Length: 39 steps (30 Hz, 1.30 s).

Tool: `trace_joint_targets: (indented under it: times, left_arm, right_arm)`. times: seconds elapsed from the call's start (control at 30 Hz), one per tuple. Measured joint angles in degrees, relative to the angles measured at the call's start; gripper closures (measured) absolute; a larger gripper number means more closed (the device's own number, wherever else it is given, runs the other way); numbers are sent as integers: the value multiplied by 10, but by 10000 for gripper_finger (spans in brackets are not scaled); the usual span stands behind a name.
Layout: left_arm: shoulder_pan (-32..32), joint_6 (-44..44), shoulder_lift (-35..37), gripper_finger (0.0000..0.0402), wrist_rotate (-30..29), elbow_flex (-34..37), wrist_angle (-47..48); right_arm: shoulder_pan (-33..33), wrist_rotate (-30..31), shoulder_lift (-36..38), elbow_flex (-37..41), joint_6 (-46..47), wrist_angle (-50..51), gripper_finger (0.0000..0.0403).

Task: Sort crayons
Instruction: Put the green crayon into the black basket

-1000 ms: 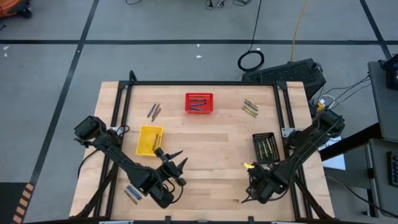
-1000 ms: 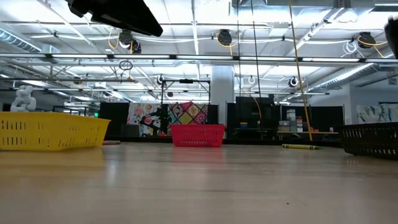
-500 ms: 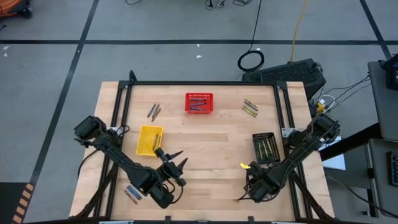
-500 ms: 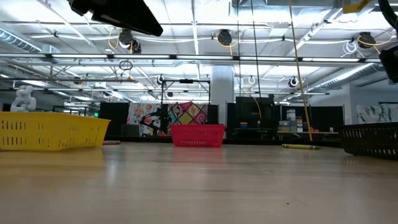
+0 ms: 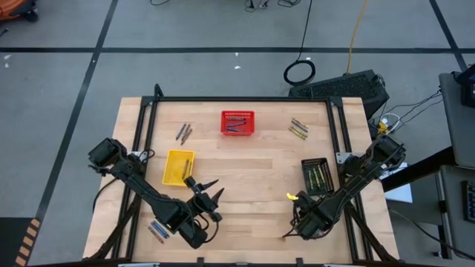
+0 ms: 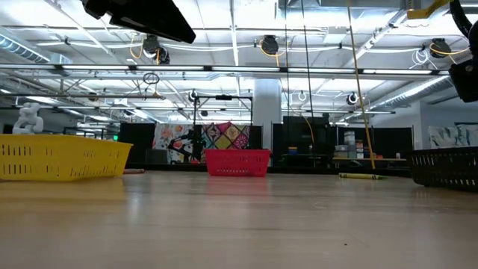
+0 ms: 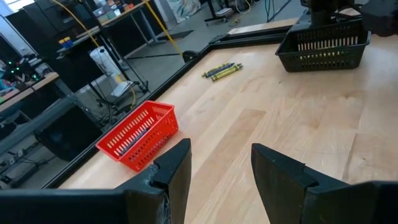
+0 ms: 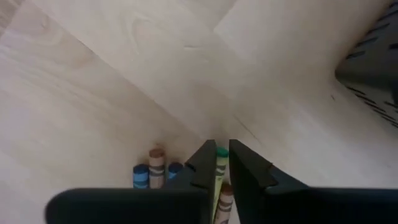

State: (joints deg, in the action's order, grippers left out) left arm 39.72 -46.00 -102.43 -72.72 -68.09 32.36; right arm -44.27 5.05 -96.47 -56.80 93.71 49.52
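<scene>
Crayons: five under right pincer (one green pinched)

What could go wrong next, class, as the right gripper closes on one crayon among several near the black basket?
1. The right gripper pinches a yellow-green crayon by a narrow hold; it might slip or tilt when lifted.
2. The neighbouring blue and brown crayons lie close beside the fingers, so they could be nudged or dragged along.
3. The black basket sits close by; a hasty swing might clip its rim.
</scene>
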Motion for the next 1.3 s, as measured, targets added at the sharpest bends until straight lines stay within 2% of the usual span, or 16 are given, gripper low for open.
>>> trace_joint_targets:
  times: [0.13, 0.23, 0.47, 0.67, 0.8, 1.3]
  left_arm:
    - [0, 0, 0, 230, -2, 0, 0]
    - [0, 0, 0, 230, -2, 0, 0]
    - [0, 0, 0, 230, -2, 0, 0]
    - [0, -1, 0, 230, -2, 0, -2]
    - [0, -1, 0, 230, -2, 0, -6]
    - [0, -1, 0, 230, 2, 0, -5]
  right_arm:
    - [0, 13, 0, 0, -12, -9, 385]
    - [0, 38, 1, 0, -19, -13, 373]
    - [0, 69, 25, 0, -17, -12, 303]
    - [0, 49, 38, 0, 18, -9, 259]
    - [0, 34, 25, 0, 27, -10, 260]
    - [0, 20, 0, 0, 27, -20, 312]
